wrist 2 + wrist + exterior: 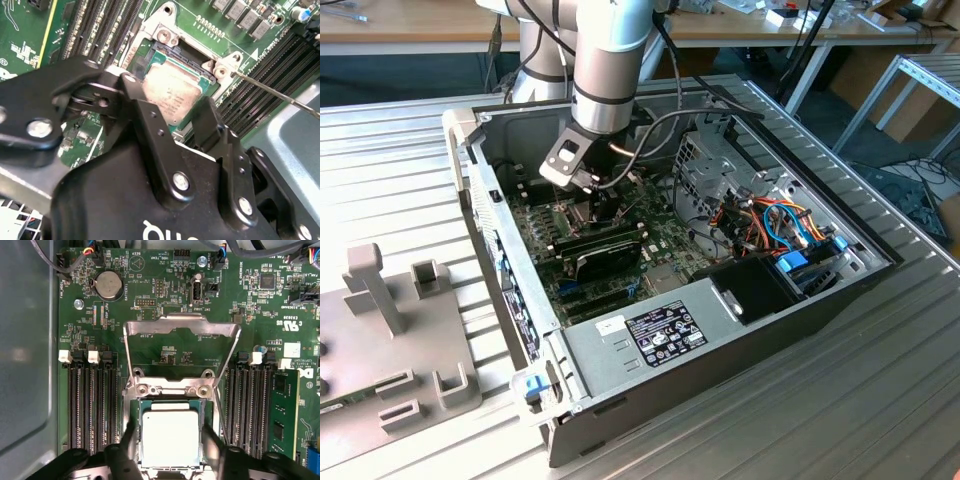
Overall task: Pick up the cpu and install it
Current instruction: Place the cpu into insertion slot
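Two black fingers (131,442) of the pincer (170,435) are pressing on the cpu (170,440), one on each of two facing sides, so the pincer is clamped on it. The cpu is sitting right between the fingers, straight under the pincer, with no gap to either side. Its grey top is facing up. It is nearly square, so no side is standing out as the long one. In the second wrist view the pincer (170,107) is hugging the cpu (172,92) the same way.

The cpu is lying in the mouth of the socket (170,401), lined up with its edges. I am judging that it is down in place or very close to it, but I cannot tell if it is sitting all the way in. The metal frame (182,327) is standing open, swung back away from the cpu, so nothing is covering it. A thin lever (275,92) is sticking out to one side.

The socket is sitting on the green board (80,325). Long black slots (95,410) are running along both sides of it. One far slot is holding a memory stick (282,410); the others are looking empty.

In the exterior view the one arm (605,60) is reaching down into the open case (470,130), which is holding the board, some wires and a grey box (660,335). The case is lying on the ribbed desk (410,160)
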You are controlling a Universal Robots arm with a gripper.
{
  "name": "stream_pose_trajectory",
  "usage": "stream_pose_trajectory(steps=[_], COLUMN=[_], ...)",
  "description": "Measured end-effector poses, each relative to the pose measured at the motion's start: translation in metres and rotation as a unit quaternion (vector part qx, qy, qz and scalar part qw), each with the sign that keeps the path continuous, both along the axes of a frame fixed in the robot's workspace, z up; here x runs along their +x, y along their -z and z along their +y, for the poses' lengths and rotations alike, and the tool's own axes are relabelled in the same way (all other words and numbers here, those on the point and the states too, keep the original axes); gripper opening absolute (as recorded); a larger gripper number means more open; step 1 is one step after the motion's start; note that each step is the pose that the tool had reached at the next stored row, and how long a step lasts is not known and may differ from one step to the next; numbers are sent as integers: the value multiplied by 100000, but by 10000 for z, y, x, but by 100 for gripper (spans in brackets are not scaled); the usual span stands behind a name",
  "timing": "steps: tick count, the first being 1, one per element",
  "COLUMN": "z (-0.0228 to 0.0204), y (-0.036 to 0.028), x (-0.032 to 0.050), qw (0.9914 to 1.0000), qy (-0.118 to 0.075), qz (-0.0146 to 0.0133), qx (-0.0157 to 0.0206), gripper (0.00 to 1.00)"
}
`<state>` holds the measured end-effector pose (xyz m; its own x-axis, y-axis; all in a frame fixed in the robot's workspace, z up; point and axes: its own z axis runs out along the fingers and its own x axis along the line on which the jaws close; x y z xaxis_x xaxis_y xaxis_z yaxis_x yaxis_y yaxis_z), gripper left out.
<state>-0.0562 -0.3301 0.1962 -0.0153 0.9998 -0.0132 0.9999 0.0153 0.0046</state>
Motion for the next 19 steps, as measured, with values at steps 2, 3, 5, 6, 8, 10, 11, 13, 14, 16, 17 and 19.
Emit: stream_pose_trajectory(steps=[2, 3, 5, 6, 8, 10, 11, 13, 14, 16, 17, 19], z=[-2, -2, -2, -2, -2, -1, -1, 9, 12, 14, 14, 23], y=[-3, -3, -3, -3, -12, -31, -31, -23, -20, -15, -15, -13], x=[-1, -1, -1, -1, -1, -1, -1, 0, 1, 0, 0, 0], qw=[100000, 100000, 100000, 100000, 100000, 100000, 100000, 99988, 99982, 99978, 99977, 99978], qy=[-4, -4, -3, -4, -3, -2, -5, -1554, -1918, -2089, -2120, -2108], qz=[27, 30, 31, 31, 34, 30, 25, 26, 29, 35, 38, 23], qx=[-36, -38, -38, -43, -46, -35, -29, -33, -38, -77, -88, -67], gripper=[68, 68, 68, 68, 68, 68, 68, 68, 68, 68, 68, 68])
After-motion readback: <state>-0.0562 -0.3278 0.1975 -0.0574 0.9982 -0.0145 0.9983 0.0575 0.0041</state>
